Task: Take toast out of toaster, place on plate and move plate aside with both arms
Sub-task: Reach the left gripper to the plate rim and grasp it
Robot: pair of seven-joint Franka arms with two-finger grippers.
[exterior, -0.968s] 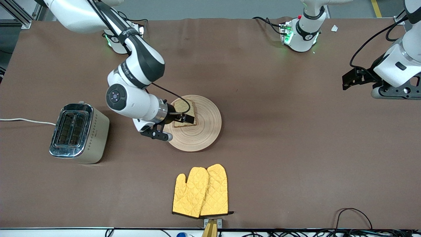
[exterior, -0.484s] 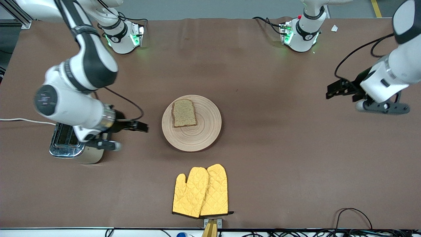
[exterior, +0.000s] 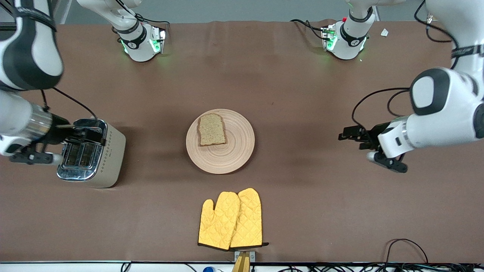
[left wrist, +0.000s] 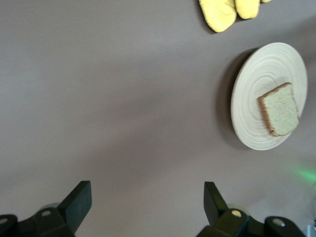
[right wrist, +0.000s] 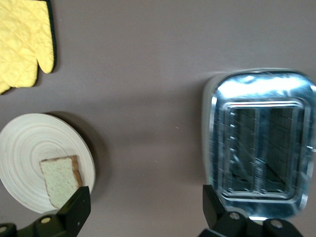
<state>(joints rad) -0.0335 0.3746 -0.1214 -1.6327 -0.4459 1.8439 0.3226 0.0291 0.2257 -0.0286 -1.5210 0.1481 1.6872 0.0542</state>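
The toast [exterior: 211, 129] lies flat on the round wooden plate [exterior: 230, 158] in the middle of the table, on the part of the plate farther from the front camera. My right gripper [exterior: 90, 135] is open and empty over the toaster [exterior: 92, 153]. My left gripper [exterior: 345, 135] is open and empty over bare table, between the plate and the left arm's end. The left wrist view shows the plate [left wrist: 252, 79] and toast [left wrist: 280, 108] well apart from the left gripper [left wrist: 147, 202]. The right wrist view shows the plate [right wrist: 24, 143], toast [right wrist: 60, 180] and right gripper [right wrist: 146, 207].
A chrome two-slot toaster [right wrist: 261, 143] stands toward the right arm's end. A pair of yellow oven mitts [exterior: 231, 220] lies nearer the front camera than the plate; they also show in the left wrist view [left wrist: 229, 10] and the right wrist view [right wrist: 24, 44].
My right gripper let go of the toast on the plate and drew back to over the toaster. My left arm swung in toward the plate.
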